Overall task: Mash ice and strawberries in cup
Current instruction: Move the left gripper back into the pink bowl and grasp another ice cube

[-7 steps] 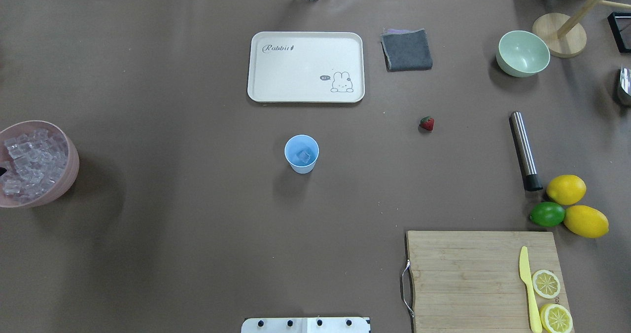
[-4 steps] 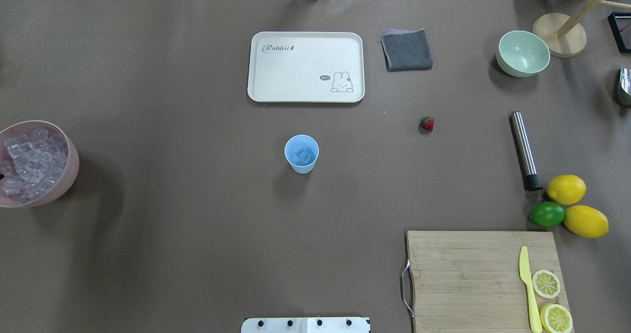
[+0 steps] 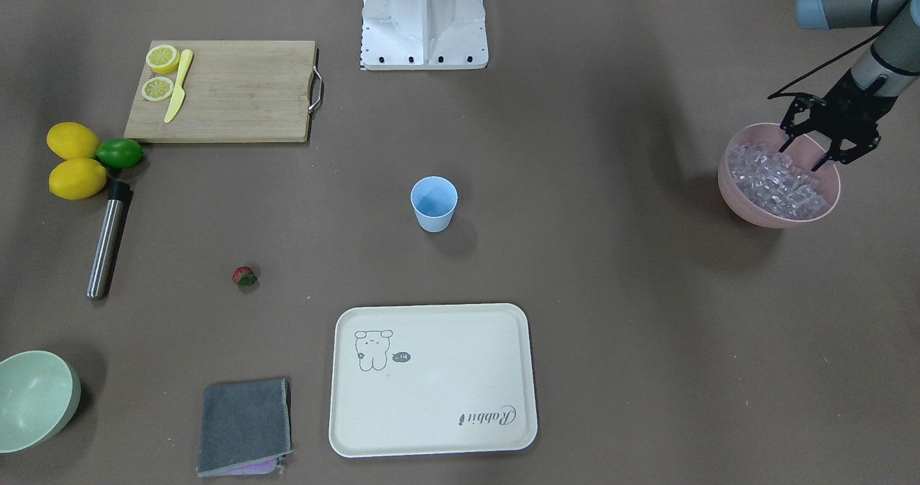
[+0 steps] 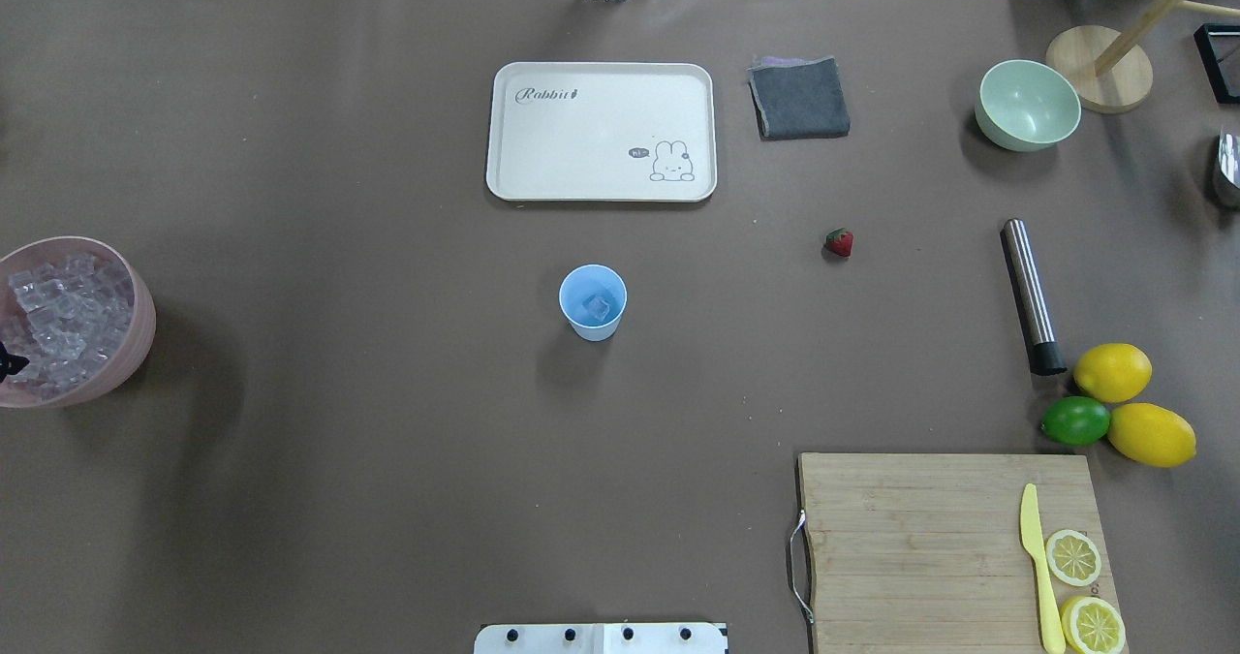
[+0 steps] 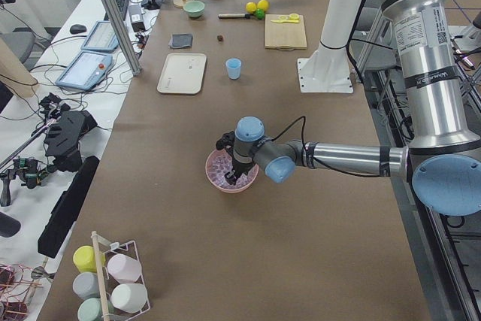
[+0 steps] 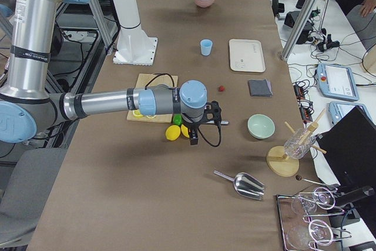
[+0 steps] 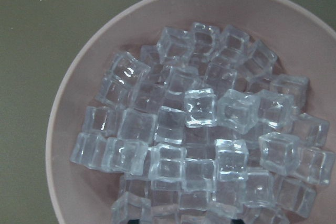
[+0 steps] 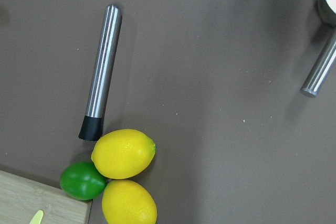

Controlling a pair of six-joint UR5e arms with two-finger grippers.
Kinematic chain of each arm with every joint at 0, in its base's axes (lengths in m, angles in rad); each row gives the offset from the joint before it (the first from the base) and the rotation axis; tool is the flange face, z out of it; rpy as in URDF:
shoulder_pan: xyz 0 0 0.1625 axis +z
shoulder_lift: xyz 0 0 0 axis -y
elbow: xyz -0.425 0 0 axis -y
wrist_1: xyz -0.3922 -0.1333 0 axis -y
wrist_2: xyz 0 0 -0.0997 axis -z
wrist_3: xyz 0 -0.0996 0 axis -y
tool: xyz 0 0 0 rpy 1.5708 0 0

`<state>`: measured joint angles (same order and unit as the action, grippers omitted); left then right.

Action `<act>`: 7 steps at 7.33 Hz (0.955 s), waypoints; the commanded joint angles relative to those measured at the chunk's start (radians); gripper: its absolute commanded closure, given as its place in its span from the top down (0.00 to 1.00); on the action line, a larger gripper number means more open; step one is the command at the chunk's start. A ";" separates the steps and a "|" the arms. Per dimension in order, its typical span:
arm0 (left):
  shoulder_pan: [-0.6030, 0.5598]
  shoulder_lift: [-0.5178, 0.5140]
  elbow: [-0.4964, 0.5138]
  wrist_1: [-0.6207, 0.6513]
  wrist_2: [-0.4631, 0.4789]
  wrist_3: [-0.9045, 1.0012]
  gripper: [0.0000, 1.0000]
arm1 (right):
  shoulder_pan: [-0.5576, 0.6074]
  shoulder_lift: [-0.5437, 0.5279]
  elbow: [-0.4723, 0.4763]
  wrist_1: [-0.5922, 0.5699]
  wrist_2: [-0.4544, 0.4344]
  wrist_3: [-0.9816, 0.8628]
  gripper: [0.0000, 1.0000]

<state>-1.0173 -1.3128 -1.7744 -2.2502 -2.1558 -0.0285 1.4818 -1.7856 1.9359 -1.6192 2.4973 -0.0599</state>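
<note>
Cup: the cup [image 4: 593, 302] stood upright on the table [image 4: 339, 489], near the centre of the overhead frame.
Ice in cup: one ice cube [image 4: 600, 306] lay at the bottom of the cup.
Ice supply: the ice heap [image 7: 199, 129] filled the pink bowl [image 3: 769, 219] at the right edge of the front-facing frame, well apart from the cup.
Strawberry: the strawberry [image 4: 839, 242] lay on the table, right of and slightly above the cup in the overhead frame, apart from it.
Left hand: the left hand [image 3: 803, 156] hung over the pink bowl with its fingers partly open and their tips at the top of the ice heap.
Right hand: the right hand [image 6: 195, 136] pointed down above the lemons [image 6: 173, 133] at the centre of the right-side frame. It was wide open.
Steel rod: the steel rod [image 4: 1031, 295] lay flat at the right of the overhead frame, its black end near the upper lemon.
</note>
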 commanded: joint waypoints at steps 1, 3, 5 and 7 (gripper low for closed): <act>0.016 0.000 0.000 0.000 -0.001 -0.024 0.66 | 0.000 0.000 0.000 -0.001 0.000 0.000 1.00; 0.031 -0.002 0.001 -0.003 -0.001 -0.045 0.66 | 0.000 0.000 -0.003 -0.001 0.000 0.000 1.00; 0.037 -0.003 0.003 -0.003 -0.001 -0.051 0.63 | 0.000 0.000 -0.005 -0.001 0.000 0.000 1.00; 0.037 0.000 0.006 -0.003 0.001 -0.051 0.30 | 0.000 0.000 -0.003 -0.001 0.002 0.002 1.00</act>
<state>-0.9810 -1.3147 -1.7703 -2.2534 -2.1558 -0.0791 1.4818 -1.7855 1.9322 -1.6199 2.4983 -0.0595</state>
